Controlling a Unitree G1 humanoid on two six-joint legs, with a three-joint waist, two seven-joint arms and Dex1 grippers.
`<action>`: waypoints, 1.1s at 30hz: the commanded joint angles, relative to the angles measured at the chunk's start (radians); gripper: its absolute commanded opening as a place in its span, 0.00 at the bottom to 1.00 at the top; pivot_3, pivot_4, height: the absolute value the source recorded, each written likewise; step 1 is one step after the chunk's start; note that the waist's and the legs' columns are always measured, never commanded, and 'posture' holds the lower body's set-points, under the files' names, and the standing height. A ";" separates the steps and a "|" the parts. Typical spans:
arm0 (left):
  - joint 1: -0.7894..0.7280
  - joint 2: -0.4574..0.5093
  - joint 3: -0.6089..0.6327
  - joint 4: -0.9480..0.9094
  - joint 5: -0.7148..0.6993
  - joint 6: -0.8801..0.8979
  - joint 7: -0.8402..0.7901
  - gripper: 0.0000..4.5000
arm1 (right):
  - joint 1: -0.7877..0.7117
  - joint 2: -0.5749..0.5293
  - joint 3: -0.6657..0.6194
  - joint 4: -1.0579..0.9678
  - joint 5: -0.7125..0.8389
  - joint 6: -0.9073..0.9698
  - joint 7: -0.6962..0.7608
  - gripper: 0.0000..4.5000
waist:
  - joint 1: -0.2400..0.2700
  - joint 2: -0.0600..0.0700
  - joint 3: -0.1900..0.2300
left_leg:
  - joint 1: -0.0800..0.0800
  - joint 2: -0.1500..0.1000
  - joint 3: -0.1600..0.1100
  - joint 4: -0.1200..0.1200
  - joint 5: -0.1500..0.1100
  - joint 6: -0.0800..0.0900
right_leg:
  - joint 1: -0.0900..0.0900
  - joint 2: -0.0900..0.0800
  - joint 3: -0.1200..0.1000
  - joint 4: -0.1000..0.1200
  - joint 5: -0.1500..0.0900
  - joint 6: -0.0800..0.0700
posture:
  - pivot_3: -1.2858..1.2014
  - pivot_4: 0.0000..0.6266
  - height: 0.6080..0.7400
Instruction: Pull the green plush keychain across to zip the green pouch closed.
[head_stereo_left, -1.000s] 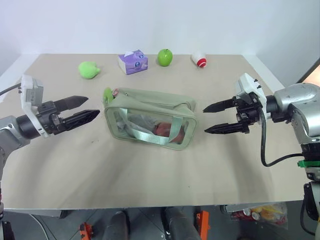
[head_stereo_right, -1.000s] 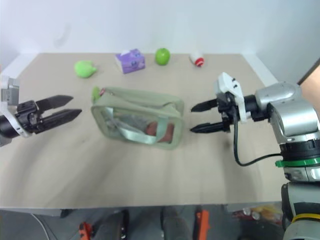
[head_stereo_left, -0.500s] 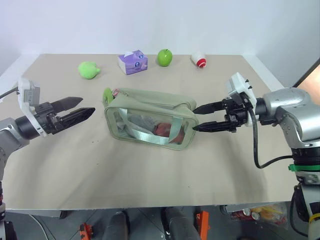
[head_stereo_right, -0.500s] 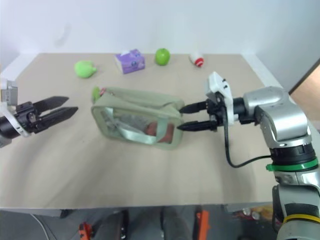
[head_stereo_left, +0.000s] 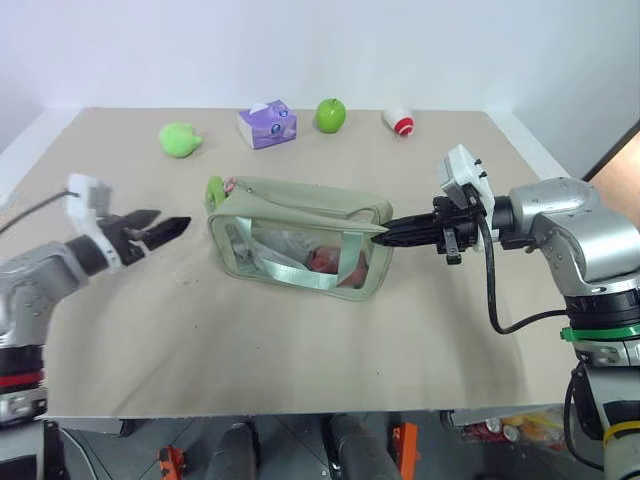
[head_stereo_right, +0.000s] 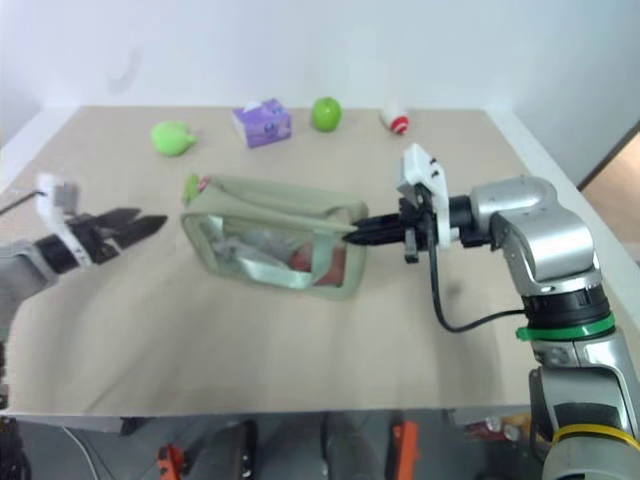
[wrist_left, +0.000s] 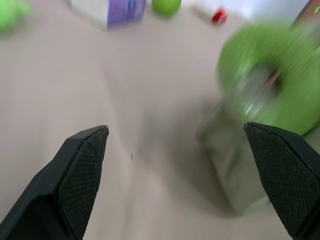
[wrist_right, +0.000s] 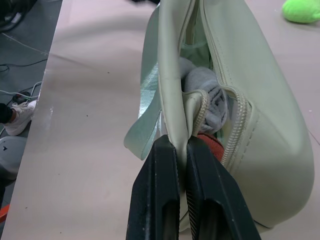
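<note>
The green plush keychain (head_stereo_left: 215, 187) is sitting at the pouch's nine o'clock end on the surface (head_stereo_left: 300, 340). The green pouch (head_stereo_left: 300, 245) is being pinned at its three o'clock rim by the right claw (wrist_right: 181, 165), clamped on fabric, arm reaching level. The left claw (head_stereo_left: 165, 228), jaws apart, is pointing toward the ring; it should be closing squarely on it and pulling along the zipper.

A beige table (head_stereo_left: 300, 350) stands against a plain white wall (head_stereo_left: 400, 50) (evenly lit) — dark floor (head_stereo_left: 100, 450) below.
</note>
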 joint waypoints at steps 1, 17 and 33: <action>-0.079 -0.026 0.004 0.022 0.016 -0.023 0.001 1.00 | -0.018 0.000 -0.028 -0.032 0.022 -0.008 0.000 0.01 | 0.000 0.000 0.000 | 0.000 0.000 0.000 0.000 0.000 0.000 | 0.000 0.000 0.000 0.000 0.000 0.000 | 0.52 0.24 1.00; -0.142 0.009 0.084 0.052 -0.050 0.052 -0.069 1.00 | 0.012 -0.026 -0.047 -0.073 0.041 0.014 -0.017 0.01 | -0.001 0.000 0.000 | 0.000 0.000 -0.001 0.000 0.000 0.000 | 0.000 0.001 0.000 0.000 0.000 0.000 | 0.52 0.24 1.00; -0.202 -0.089 -0.011 0.158 0.069 -0.005 -0.016 1.00 | 0.015 -0.023 -0.051 -0.077 0.044 0.003 -0.030 0.01 | 0.000 0.000 0.000 | 0.000 0.000 -0.001 0.001 0.000 0.000 | 0.000 0.002 0.001 0.000 0.001 0.001 | 0.52 0.24 1.00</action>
